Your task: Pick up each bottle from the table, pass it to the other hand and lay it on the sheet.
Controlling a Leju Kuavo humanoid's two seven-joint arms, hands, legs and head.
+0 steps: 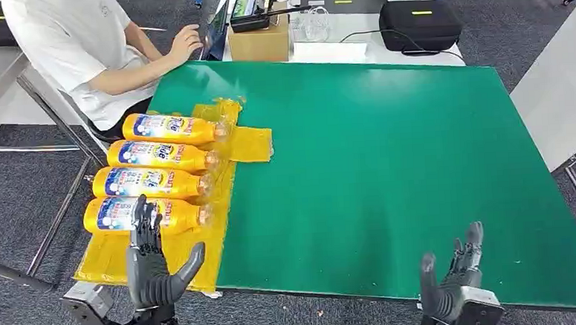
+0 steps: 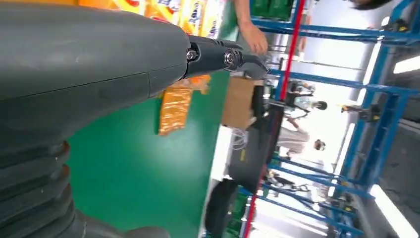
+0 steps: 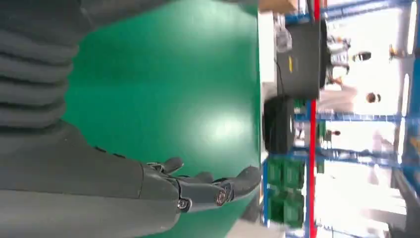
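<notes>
Several orange bottles with blue-and-white labels lie side by side on a yellow sheet [image 1: 111, 254] at the left edge of the green table [image 1: 389, 164]; the nearest bottle [image 1: 176, 215] lies by the front, the farthest bottle [image 1: 168, 128] at the back. My left hand [image 1: 152, 263] hovers over the sheet's near part, fingers spread, holding nothing, its fingertips in front of the nearest bottle. My right hand [image 1: 455, 276] stands at the table's front edge, fingers apart and empty. In the left wrist view my left hand [image 2: 223, 55] reaches toward the bottle labels [image 2: 168, 10]. The right wrist view has my right hand [image 3: 208, 186] over bare green.
A person in white [image 1: 85, 46] sits at the far left corner, a hand on a laptop [image 1: 217, 28]. A cardboard box [image 1: 260, 41], cables and a black case [image 1: 419, 23] stand behind the table. A grey table [image 1: 564, 96] flanks the left side.
</notes>
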